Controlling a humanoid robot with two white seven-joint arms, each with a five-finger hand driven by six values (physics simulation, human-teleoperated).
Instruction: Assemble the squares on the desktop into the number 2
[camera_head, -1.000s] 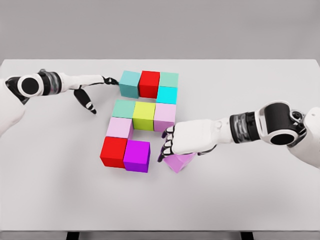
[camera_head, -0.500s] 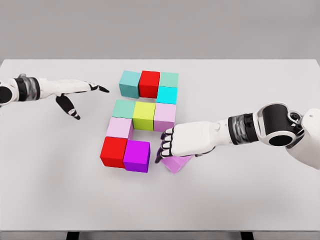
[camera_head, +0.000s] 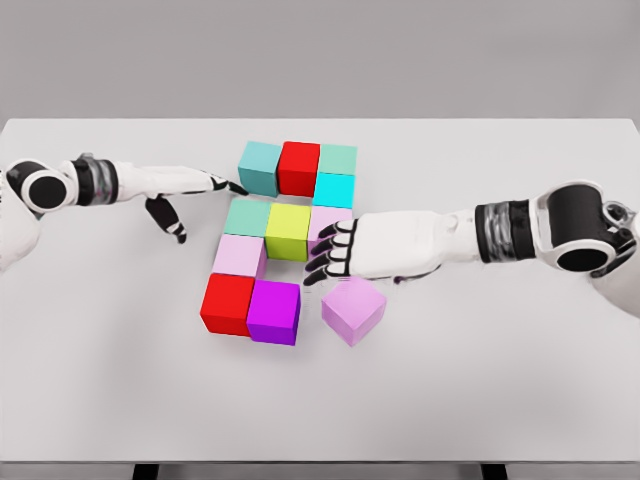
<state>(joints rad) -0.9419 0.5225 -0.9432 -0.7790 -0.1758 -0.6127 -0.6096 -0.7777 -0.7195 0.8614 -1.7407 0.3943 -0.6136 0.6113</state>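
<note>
Coloured cubes lie on the white table (camera_head: 120, 380). The top row is a teal cube (camera_head: 260, 166), a red cube (camera_head: 299, 166) and a green cube (camera_head: 338, 158), with a cyan cube (camera_head: 334, 189) below the green one. The middle row holds a teal-green cube (camera_head: 247, 217), a yellow-green cube (camera_head: 288, 231) and a pale pink cube (camera_head: 330, 218), partly hidden by my right hand (camera_head: 322, 255). Below lie a pink cube (camera_head: 238, 256), a red cube (camera_head: 227, 303) and a magenta cube (camera_head: 274, 311). A loose violet cube (camera_head: 353, 310) sits skewed, right of the magenta one. My right hand hovers open just beyond it. My left hand (camera_head: 200, 198) is open, its index tip near the teal cube.
The table's front edge (camera_head: 320, 461) runs along the bottom of the view. Bare table surface lies left, right and in front of the cube group.
My right hand has let go of the violet cube and risen up and forward. My left hand has swung back right toward the teal cube.
</note>
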